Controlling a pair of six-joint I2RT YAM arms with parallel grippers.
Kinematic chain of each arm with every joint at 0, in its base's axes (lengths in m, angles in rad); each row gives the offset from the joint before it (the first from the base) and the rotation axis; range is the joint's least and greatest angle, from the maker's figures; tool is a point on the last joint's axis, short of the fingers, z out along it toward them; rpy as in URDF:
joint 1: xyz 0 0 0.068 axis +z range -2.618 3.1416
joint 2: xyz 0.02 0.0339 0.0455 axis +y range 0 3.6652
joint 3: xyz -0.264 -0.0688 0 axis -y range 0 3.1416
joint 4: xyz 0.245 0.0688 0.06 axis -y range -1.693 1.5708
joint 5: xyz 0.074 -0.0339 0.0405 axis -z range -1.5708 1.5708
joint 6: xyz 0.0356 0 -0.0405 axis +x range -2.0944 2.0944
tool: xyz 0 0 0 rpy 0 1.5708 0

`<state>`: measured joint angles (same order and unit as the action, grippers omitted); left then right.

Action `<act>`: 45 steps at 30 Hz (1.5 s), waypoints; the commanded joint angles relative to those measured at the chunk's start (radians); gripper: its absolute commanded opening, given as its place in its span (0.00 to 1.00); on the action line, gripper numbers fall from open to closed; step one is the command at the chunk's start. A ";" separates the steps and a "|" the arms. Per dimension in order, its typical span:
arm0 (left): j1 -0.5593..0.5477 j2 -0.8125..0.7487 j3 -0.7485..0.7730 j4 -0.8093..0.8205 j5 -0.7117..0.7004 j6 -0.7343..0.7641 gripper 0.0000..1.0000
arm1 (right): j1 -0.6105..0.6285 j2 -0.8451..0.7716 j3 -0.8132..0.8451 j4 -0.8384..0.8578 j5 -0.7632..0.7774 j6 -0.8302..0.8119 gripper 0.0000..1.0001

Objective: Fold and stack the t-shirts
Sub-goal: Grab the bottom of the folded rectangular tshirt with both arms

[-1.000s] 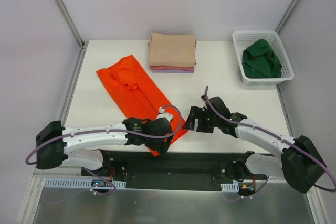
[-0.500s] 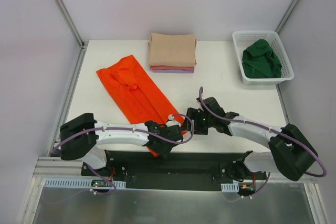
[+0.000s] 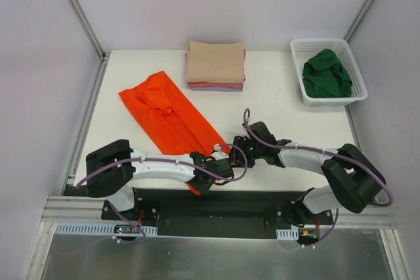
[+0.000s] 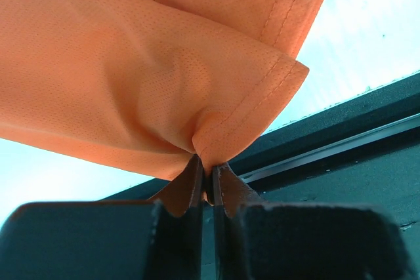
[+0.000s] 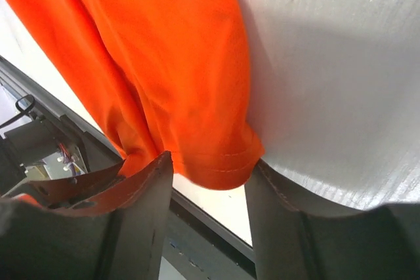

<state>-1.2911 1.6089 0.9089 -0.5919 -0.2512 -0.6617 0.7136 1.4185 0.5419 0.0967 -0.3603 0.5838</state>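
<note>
Both arms have closed in on the near hem of the orange t-shirt [image 3: 167, 113], which lies stretched aslant on the table [image 3: 289, 122] with its near end at the front edge.

On one hem corner the left gripper [image 4: 209, 176] is clamped tight, the cloth puckered into the nip. The right gripper [image 5: 210, 172] stands agape, with the other corner between its fingers [image 5: 147, 191] but not caught (the top view hides the contact). For a clean fold, I judge the right should pinch the stitched edge before either arm lifts. Both should then rise level and carry the hem toward the far end, since uneven pull would skew the cloth. Beyond, the folded t-shirts [image 3: 215, 63] sit stacked, and the dark green t-shirt [image 3: 326, 75] lies in the basket [image 3: 298, 49].
</note>
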 commanded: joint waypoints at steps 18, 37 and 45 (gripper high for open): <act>-0.005 -0.021 0.119 0.010 0.064 0.074 0.00 | -0.002 -0.185 -0.089 -0.017 0.187 -0.027 0.00; -0.059 -0.036 0.234 0.061 0.166 0.089 0.00 | -0.023 -0.549 -0.042 -0.414 0.305 -0.076 0.00; 0.087 -0.211 0.079 0.058 0.125 0.070 0.00 | -0.020 -0.307 0.150 -0.278 0.219 -0.113 0.01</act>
<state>-1.2713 1.5055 1.0412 -0.5190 -0.0742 -0.5865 0.6952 1.0214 0.5858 -0.2729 -0.0982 0.5026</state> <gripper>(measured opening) 0.019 0.022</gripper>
